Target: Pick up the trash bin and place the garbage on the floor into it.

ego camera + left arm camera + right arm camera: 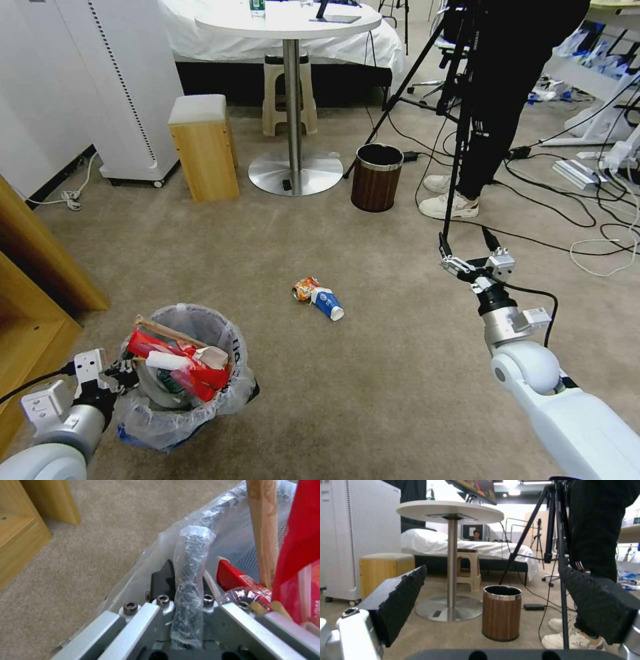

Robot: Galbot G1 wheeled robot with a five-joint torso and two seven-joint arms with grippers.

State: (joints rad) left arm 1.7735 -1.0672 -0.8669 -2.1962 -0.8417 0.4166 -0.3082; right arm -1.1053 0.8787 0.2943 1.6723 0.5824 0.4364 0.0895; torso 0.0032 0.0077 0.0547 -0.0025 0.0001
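Trash bin (183,373) rim pinched in left end effector (123,375); right end effector (470,257) spread wide, empty.

The left tool (188,585) pinches the bagged rim of the trash bin (196,542), with red garbage (300,542) inside.

Beige carpet floor (373,393), crumpled can (305,289) touching blue-white paper cup (327,303), wood-grain bin (376,177)

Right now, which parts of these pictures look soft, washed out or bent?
Left wrist view: the left gripper and the trash bin rim it clamps look soft, carpet sharper. Right wrist view: background lights blown white. Head view: wide-angle bending at the edges, even light, faint shadows.
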